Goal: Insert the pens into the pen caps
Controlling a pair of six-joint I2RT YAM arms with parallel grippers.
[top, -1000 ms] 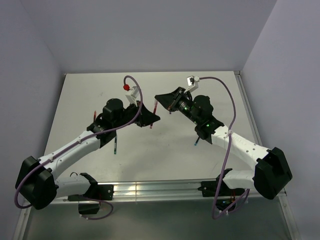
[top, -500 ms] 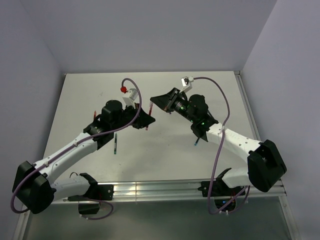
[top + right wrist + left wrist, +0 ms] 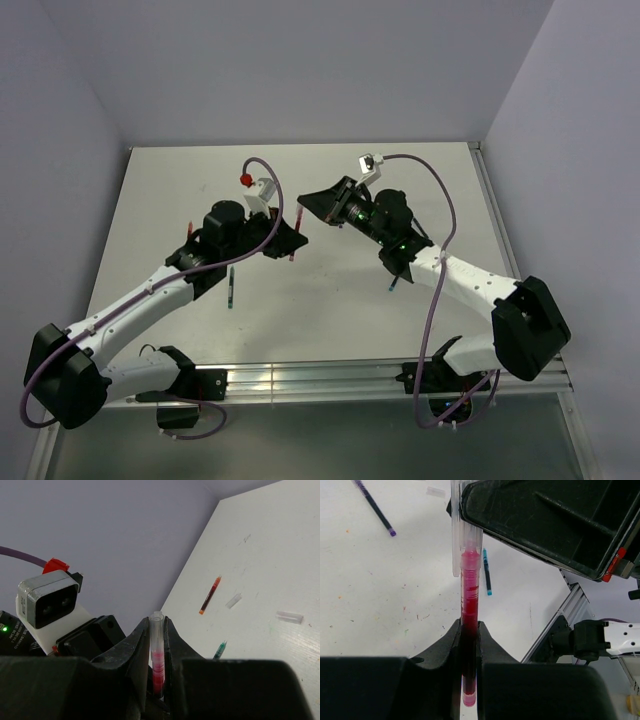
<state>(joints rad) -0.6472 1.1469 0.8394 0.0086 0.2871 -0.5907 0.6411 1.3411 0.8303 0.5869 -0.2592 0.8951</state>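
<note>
We've got the left jaws clenched on the red pen [image 3: 470, 605] and the right jaws clamped on a clear cap [image 3: 157, 630], both mid-air over the bench [image 3: 380, 595]; pen and cap share one axis, tip just inside the mouth, so we'd push straight along it

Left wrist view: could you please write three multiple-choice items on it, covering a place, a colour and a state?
1. Where is the light blue pen? A. lying on the table B. standing in a cup C. held in the air
2. What colour is the pen in the left pincer? A. green B. red C. black
3. The tip of the red pen is: A. bare B. inside the clear cap C. resting on the table
Answers: A, it lies flat on the white surface; B, the gripped barrel is red; B, the cap held by the right pincer covers the tip.
</note>
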